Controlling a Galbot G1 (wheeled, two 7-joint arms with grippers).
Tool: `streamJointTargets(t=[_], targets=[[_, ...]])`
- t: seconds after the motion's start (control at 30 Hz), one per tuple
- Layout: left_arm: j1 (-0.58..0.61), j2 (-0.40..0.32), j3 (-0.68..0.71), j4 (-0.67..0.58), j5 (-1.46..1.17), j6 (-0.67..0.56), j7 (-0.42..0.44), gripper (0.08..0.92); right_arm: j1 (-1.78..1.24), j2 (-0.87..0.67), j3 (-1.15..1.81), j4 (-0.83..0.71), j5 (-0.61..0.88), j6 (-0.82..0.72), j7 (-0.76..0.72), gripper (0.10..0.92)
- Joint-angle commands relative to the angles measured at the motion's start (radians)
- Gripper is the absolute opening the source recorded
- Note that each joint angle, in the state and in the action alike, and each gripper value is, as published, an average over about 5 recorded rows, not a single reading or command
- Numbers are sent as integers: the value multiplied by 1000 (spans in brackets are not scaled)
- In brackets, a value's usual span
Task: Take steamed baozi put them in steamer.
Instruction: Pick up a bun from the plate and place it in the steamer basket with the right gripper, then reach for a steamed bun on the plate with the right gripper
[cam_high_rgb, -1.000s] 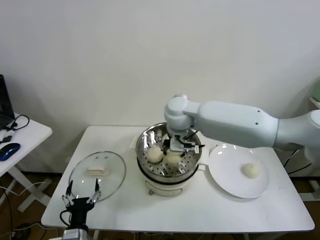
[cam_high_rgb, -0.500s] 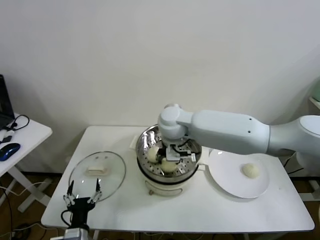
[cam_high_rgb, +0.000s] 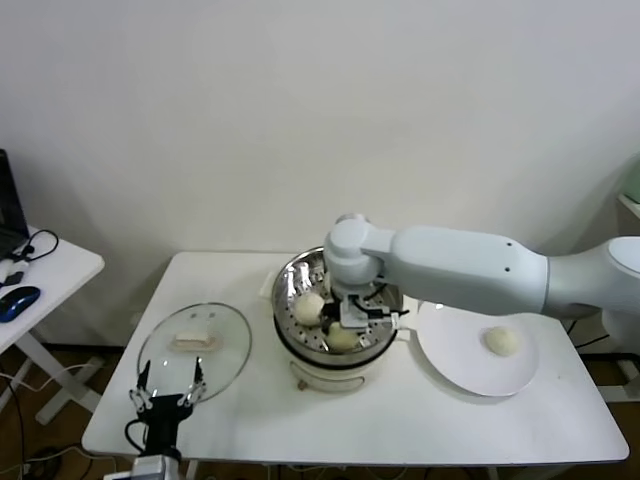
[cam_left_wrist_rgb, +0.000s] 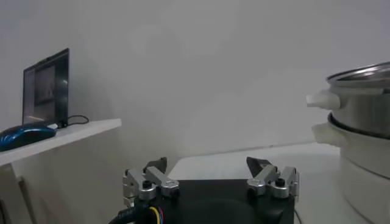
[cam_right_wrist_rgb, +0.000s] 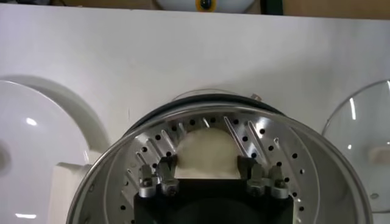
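Observation:
The steamer (cam_high_rgb: 288, 282) stands mid-table on its cream pot base. My right gripper (cam_high_rgb: 352, 318) is down inside it, shut on a white baozi (cam_high_rgb: 343, 339) that rests on the perforated bottom. In the right wrist view the fingers (cam_right_wrist_rgb: 168, 165) press both sides of that baozi (cam_right_wrist_rgb: 207, 152) inside the steamer (cam_right_wrist_rgb: 304, 141). A second baozi (cam_high_rgb: 308, 308) lies in the steamer beside it. Another baozi (cam_high_rgb: 502, 341) lies on the white plate (cam_high_rgb: 455, 372). My left gripper (cam_high_rgb: 166, 388) is open and empty at the table's front left; it also shows in the left wrist view (cam_left_wrist_rgb: 207, 165).
A flat glass lid (cam_high_rgb: 195, 345) lies left of the steamer, just beyond my left gripper. The plate (cam_right_wrist_rgb: 24, 134) sits right of the steamer. A side table with a mouse (cam_high_rgb: 18, 301) stands at the far left. The steamer's side (cam_left_wrist_rgb: 365, 122) shows in the left wrist view.
My right gripper has gone down into the steamer with the baozi, towards the front, and the baozi now rests on the bottom. The left arm has not moved.

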Motion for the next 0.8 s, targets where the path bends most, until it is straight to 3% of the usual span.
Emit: streamJointTargets(t=[0.03, 0.27, 0.53, 0.8], targets=[[-4, 0, 0, 0, 1, 2, -1, 823, -4, -9, -1, 3, -1, 6, 16, 673], [-7, 0, 2, 1, 3, 4, -1, 823, 0, -10, 9, 1, 7, 33, 25, 806], [-10, 0, 5, 1, 6, 6, -3, 823, 49, -35, 32, 34, 3, 95, 15, 823], [-18, 13, 5, -1, 7, 12, -15, 823, 200, -157, 39, 87, 26, 114, 7, 823]])
